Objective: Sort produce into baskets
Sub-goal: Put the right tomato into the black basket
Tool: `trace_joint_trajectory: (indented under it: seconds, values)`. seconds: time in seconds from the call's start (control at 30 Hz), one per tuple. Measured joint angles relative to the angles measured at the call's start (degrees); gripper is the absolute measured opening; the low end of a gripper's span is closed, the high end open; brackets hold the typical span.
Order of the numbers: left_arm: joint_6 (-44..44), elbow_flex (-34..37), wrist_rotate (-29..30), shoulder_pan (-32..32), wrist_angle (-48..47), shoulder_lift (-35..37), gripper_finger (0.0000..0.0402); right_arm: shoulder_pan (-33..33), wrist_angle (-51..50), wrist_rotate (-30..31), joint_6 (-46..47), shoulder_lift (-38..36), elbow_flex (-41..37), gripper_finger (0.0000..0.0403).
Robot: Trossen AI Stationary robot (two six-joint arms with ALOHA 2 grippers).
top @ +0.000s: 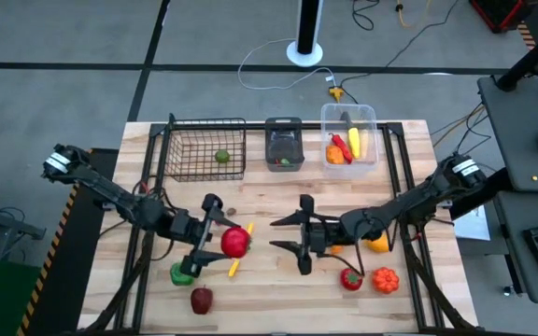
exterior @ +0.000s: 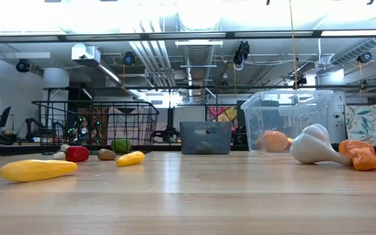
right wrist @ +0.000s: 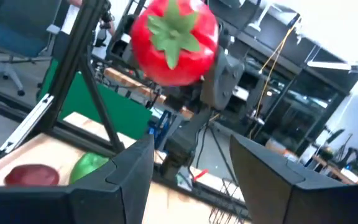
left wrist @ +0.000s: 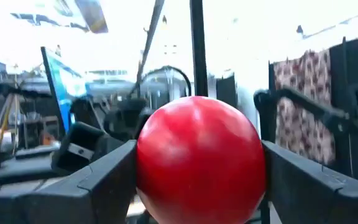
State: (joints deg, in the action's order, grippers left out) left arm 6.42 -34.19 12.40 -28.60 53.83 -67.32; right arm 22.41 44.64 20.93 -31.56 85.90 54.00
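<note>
My left gripper (top: 234, 242) is shut on a red toy tomato (left wrist: 201, 158) left of the table's middle. The tomato's green calyx (right wrist: 174, 31) faces my right arm. My right gripper (top: 286, 233) is open and empty at the table's middle, pointing at the tomato from its right, a short way off; its own fingers (right wrist: 123, 177) show spread apart. The black wire-mesh basket (top: 204, 149) with a lime (top: 221, 157), the dark grey bin (top: 284, 145) and the clear tub (top: 349, 135) stand in a row at the far edge. My left gripper pinches the tomato between its two fingers, one on each of its round sides (left wrist: 148, 168). The fingers come from the table's left, roughly level. The tomato is lifted clear of the table, its calyx end pointing away from the gripper.
A green pepper (top: 182, 273), a dark red apple (top: 201, 300) and a thin yellow piece (top: 234, 263) lie near my left gripper. A red tomato (top: 350, 278), an orange pumpkin (top: 385, 279) and an orange fruit (top: 377, 245) lie under my right arm. The tub holds red, yellow and orange pieces.
</note>
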Motion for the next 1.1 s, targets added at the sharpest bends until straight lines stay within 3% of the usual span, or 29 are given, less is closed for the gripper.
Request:
trace_joint_trajectory:
  seconds: [0.23, 0.37, 0.67, 0.83, 1.1]
  values:
    - [-6.21, 2.04, 0.47, 0.64, 5.76, -0.08, 0.0289, -0.02, -0.6, 0.13, -9.98, 6.24, 8.95, 0.0203]
    - [-6.62, 2.12, 0.55, 0.63, 6.7, -0.08, 0.0289, -0.02, -4.05, 3.65, -10.94, 8.57, 14.6, 0.0208]
    - [-5.22, 3.28, 0.62, 0.68, 6.89, 0.29, 0.0289, -0.04, -17.09, 4.48, -1.93, 9.19, 22.64, 0.0289]
    - [-1.39, 3.49, 0.74, 0.68, 6.44, 0.31, 0.0289, -0.04, -21.33, 1.19, -1.2, 9.19, 24.45, 0.0333]
    - [-1.12, 3.76, 1.09, 0.74, 6.34, -0.27, 0.0289, -0.54, -21.89, 2.6, -2.05, 9.15, 25.15, 0.0347]
